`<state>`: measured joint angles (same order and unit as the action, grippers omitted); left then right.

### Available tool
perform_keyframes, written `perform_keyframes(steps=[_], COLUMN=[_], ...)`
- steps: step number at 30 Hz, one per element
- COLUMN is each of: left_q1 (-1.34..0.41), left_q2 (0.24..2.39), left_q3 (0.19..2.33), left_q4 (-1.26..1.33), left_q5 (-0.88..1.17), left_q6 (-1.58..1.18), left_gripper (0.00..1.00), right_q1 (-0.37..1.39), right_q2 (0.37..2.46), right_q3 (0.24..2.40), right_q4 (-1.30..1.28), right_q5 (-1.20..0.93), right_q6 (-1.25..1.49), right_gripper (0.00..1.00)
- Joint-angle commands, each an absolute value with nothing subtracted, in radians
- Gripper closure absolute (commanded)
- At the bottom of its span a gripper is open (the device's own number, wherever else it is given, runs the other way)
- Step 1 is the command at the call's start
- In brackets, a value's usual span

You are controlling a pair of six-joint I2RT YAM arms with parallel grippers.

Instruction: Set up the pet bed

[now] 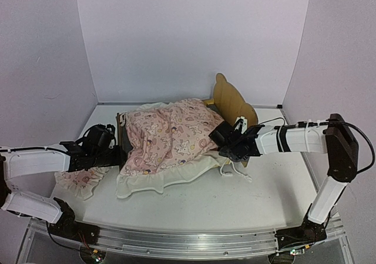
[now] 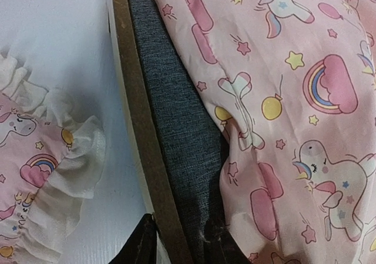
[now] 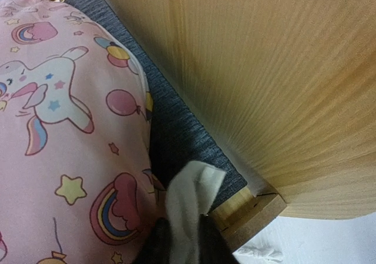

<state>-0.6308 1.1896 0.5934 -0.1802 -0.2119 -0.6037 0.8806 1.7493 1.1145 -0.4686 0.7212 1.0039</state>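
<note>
The pet bed stands mid-table, its wavy plywood headboard [image 1: 232, 102] at the right. The pink patterned blanket [image 1: 170, 137] covers most of it, its white ruffle hanging over the near side. My right gripper [image 1: 228, 143] is by the headboard's near corner, closing on a white fabric tie; the grey mattress pad [image 3: 176, 134] and headboard [image 3: 264, 70] show beside it. My left gripper [image 1: 117, 152] is at the footboard. In its wrist view the open jaws [image 2: 179, 243] straddle the footboard rail [image 2: 138, 117], with the mattress pad [image 2: 176, 117] and blanket [image 2: 294, 99] beyond.
The small pink ruffled pillow [image 1: 79, 181] lies on the table left of the bed, under my left arm; it also shows in the left wrist view [image 2: 41, 176]. White walls enclose the table at left, back and right. A metal rail runs along the near edge.
</note>
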Motion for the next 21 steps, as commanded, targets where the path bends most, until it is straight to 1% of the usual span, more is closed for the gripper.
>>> perform_keyframes(steps=[1,6,11,14,17,21], left_q1=[-0.63,-0.629,-0.629,-0.629,-0.629,-0.629], left_q2=[1.17,1.199,1.232,1.241,1.248,1.253], left_q3=[0.575,0.563,0.567,0.567,0.57,0.575], left_q4=[-0.136,-0.109,-0.091,-0.09,-0.087,-0.087], left_q5=[-0.214,-0.218,-0.212,-0.206,-0.198,-0.185], left_q6=[-0.616,-0.632,-0.638,-0.645,-0.647,-0.66], left_gripper=[0.74,0.76,0.79,0.79,0.8,0.81], right_q1=[0.887,0.914,0.916,0.916,0.915,0.917], right_q2=[1.725,1.665,1.614,1.596,1.618,1.621], right_q3=[1.159,1.159,1.043,0.94,0.882,0.815], right_q4=[-0.536,-0.662,-0.663,-0.529,-0.422,-0.362], right_q5=[0.765,0.771,0.838,0.911,0.95,0.925], right_q6=[0.998,1.002,1.107,1.117,1.121,1.199], right_gripper=[0.9,1.0,1.0,1.0,1.0,1.0])
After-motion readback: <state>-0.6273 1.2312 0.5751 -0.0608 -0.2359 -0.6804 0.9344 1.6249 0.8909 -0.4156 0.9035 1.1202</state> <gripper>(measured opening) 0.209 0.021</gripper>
